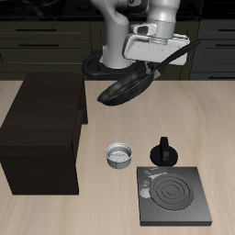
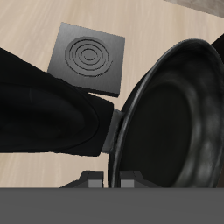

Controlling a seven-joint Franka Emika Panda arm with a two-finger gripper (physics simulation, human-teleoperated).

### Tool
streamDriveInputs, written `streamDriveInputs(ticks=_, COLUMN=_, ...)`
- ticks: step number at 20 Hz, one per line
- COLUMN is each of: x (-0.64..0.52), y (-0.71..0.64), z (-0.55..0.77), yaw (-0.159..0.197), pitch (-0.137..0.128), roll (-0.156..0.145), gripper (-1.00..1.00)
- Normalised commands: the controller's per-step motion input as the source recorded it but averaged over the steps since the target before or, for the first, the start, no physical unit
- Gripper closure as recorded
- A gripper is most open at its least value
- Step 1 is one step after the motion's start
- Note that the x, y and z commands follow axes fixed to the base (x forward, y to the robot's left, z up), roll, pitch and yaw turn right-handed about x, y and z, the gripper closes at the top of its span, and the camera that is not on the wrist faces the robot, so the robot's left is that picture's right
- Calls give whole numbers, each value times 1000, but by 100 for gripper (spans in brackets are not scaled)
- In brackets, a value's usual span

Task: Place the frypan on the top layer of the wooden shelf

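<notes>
The frypan (image 1: 124,85) hangs tilted in the air behind the table's middle, its long black handle (image 1: 174,50) reaching up and back. My gripper (image 1: 158,57) is shut on the pan's rim, beside the handle. The wooden shelf (image 1: 41,128) is a big dark box standing on the table, lower than the pan and off to its side. In the wrist view the pan's bowl (image 2: 175,122) fills much of the picture, the thick handle (image 2: 52,114) joins it by a grey bracket, and only my fingertips (image 2: 90,180) show. A bit of the shelf shows there at the right edge.
A small silver cup (image 1: 117,154) stands near the table's middle. A black knobbed object (image 1: 162,150) stands beside it. The square black burner plate (image 1: 173,195) lies near the front edge and also shows in the wrist view (image 2: 87,57).
</notes>
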Motion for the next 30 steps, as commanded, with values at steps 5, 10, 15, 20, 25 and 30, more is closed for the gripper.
streamDriveInputs(ticks=5, x=154, y=-40, z=36, yaw=20, pitch=-21, roll=-13, gripper=100)
streamDriveInputs(ticks=10, x=119, y=-9, z=-15, yaw=31, pitch=-2, roll=-6, gripper=100)
streamDriveInputs(ticks=15, x=167, y=-126, z=99, yaw=-22, pitch=-19, roll=-27, gripper=100)
streamDriveInputs(ticks=20, x=145, y=-77, z=62, yaw=28, pitch=-19, roll=-5, gripper=100)
streamDriveInputs(ticks=25, x=160, y=-121, z=2, yaw=-10, pitch=7, roll=-18, gripper=100)
streamDriveInputs(ticks=30, x=152, y=-96, z=-69, yaw=19, pitch=9, roll=-9, gripper=100)
